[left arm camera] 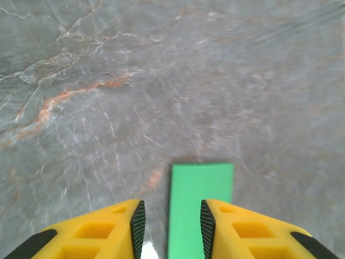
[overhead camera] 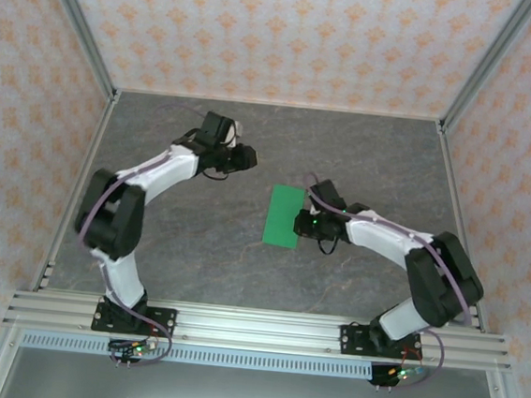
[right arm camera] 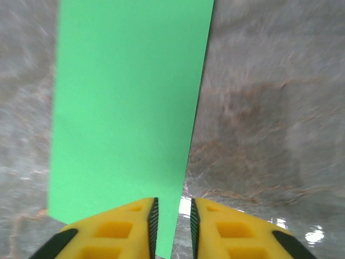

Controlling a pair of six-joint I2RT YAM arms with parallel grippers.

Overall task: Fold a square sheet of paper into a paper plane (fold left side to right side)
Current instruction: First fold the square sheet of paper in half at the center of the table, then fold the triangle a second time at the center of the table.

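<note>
The square sheet of paper (overhead camera: 285,216) lies flat in the middle of the table (overhead camera: 195,249). It's bright green, smooth and matte, and it shows as a tall narrow rectangle with crisp straight edges. On its right edge sits the right gripper (overhead camera: 303,223). From the right wrist, its yellow fingers (right arm camera: 129,226) with ribbed black pads stand a narrow slot apart. The sheet's near right corner runs into that slot, with glossy table showing beside it, so nothing is pinched.

The left gripper (overhead camera: 246,157) is off to the far left of the sheet, apart from it. In the left wrist view its jaws stand moderately apart and hold nothing, with the green strip (left arm camera: 199,199) lying on the table beyond them.

The tabletop looks like grey stone, veined in white and rust and faintly shiny. Pale walls (overhead camera: 282,31) printed with small peach motifs box it in, and a ribbed aluminium rail (overhead camera: 253,330) runs along the near edge.
</note>
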